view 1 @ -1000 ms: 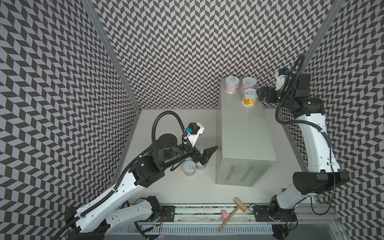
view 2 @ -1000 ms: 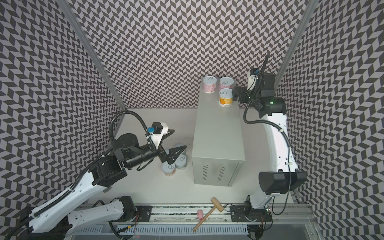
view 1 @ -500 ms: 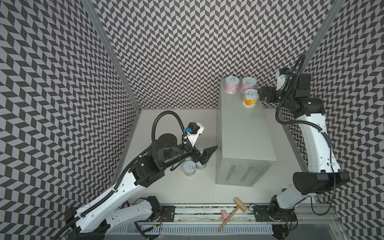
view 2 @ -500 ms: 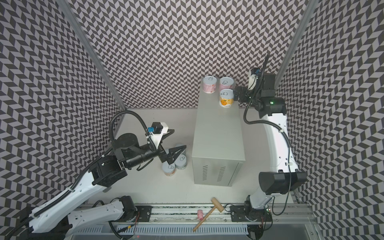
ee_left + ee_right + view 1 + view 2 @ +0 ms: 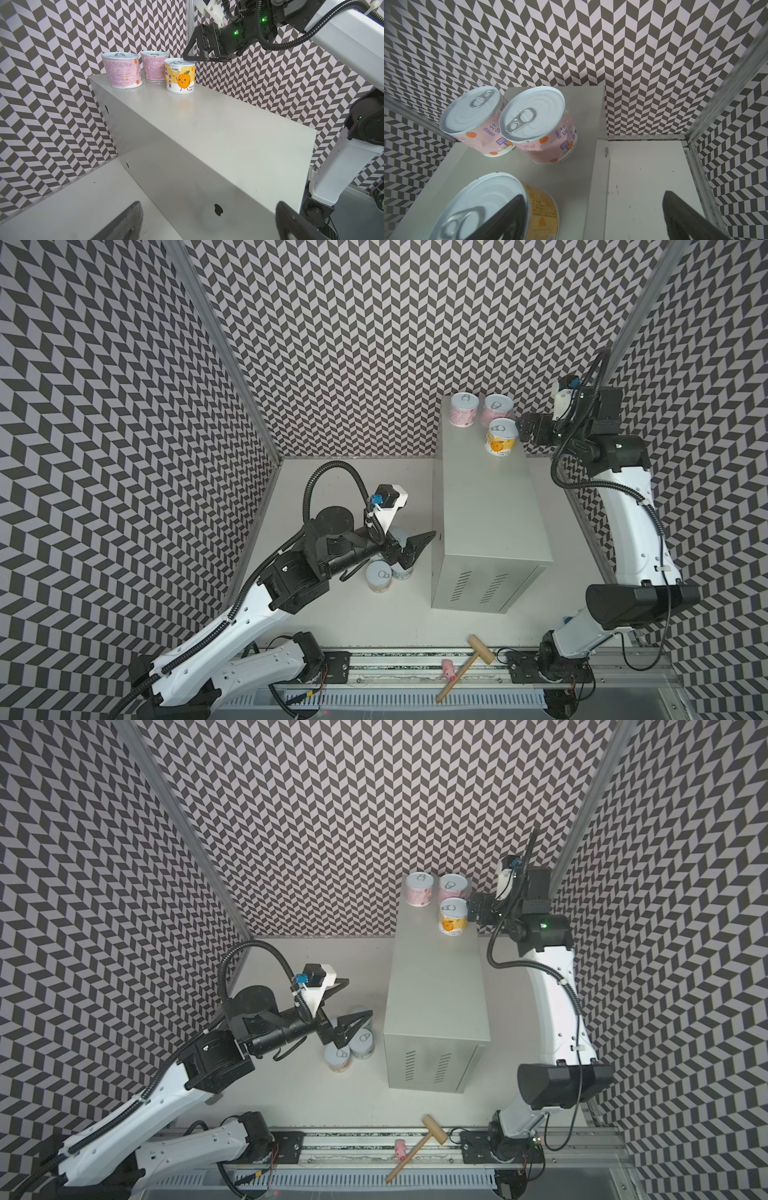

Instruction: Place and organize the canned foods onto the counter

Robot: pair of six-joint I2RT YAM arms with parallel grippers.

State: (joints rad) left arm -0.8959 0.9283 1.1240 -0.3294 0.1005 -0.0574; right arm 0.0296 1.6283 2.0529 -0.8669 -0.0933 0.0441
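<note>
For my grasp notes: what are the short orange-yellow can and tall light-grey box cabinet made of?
Orange-yellow can: likely metal, ribbed lid with ring tab, printed label. Cabinet: probably painted sheet metal; satin top faintly reflects the can.

Counter (image 5: pixel 207 128): painted sheet metal, light grey, smooth satin, with a faint orange reflection under the orange can (image 5: pixel 180 78). Can lids (image 5: pixel 532 113): bare metal, dull sheen, ribbed rings. Labels on the pink cans (image 5: pixel 123 70) look like printed paper, slight gloss. Tabletop (image 5: pixel 643 176): white, matt, a few scuffs. Corner post (image 5: pixel 726 87): brushed aluminium. Right arm shell (image 5: pixel 353 35): glossy white plastic. Cable conduit (image 5: pixel 332 464): black ribbed plastic. Left gripper (image 5: pixel 207 204) fingers (image 5: pixel 126 222): matt black, grainy. Mallet (image 5: pixel 481 650): raw wood.
</note>
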